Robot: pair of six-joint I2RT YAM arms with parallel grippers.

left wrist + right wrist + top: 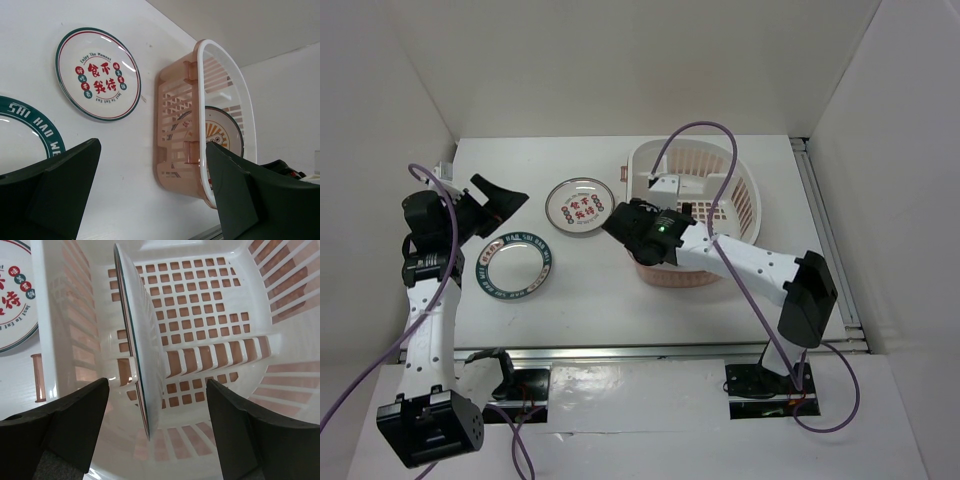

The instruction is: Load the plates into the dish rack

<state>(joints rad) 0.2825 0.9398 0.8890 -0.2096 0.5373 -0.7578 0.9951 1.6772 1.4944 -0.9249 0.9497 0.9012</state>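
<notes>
The pink-cream dish rack (748, 175) stands at the table's right. The plate with the orange centre (222, 131) stands on edge inside it, against the left wall (136, 340). My right gripper (157, 383) is open over that plate's edge, its fingers apart on either side and not touching it; from above it (670, 205) sits over the rack's near left rim. The red-character plate (579, 206) lies flat left of the rack (200, 85). The teal-rimmed plate (516, 264) lies flat nearer the left arm. My left gripper (496, 200) is open and holds nothing (152, 145).
White walls close in the table on the left, back and right. A metal rail (670, 350) runs along the near edge. The right arm's purple cable (718, 150) arcs over the rack. The left arm's cable (380, 370) hangs by its base.
</notes>
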